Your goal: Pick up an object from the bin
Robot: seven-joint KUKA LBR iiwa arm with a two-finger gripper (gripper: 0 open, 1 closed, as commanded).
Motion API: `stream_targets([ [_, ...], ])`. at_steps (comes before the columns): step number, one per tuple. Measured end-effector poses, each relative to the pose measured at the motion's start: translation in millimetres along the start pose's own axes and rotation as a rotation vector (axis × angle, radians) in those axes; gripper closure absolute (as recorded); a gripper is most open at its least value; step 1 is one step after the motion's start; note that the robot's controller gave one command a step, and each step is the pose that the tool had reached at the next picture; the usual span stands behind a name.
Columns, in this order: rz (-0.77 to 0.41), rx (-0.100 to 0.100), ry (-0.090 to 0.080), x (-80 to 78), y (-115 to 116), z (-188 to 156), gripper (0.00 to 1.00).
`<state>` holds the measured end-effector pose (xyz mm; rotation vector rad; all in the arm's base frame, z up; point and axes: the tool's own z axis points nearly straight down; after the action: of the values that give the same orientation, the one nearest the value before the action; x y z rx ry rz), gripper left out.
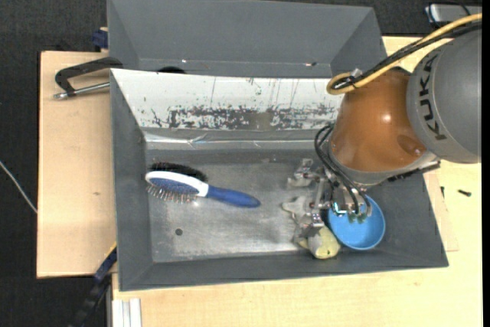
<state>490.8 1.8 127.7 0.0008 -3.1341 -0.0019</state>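
Black "KUKA" lettering, running sideways, on the grey robot arm [459,99] at right; nothing else legible

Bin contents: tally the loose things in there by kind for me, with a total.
Blue-handled white plastic hairbrush: 1
Round blue plastic bowl: 1
Small pale yellow lump: 1
Total: 3

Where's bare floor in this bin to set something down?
Bare floor lies in front of the hairbrush, along the near wall of the bin, and mid-bin between brush handle and gripper. Crowded: the right front corner, with the blue bowl and a yellowish lump by the gripper.
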Motion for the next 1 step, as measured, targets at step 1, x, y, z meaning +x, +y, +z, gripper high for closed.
stream_targets([
  [1,-0.05,-0.001,-0.015,-65.3,29.2,51.3,0.0],
])
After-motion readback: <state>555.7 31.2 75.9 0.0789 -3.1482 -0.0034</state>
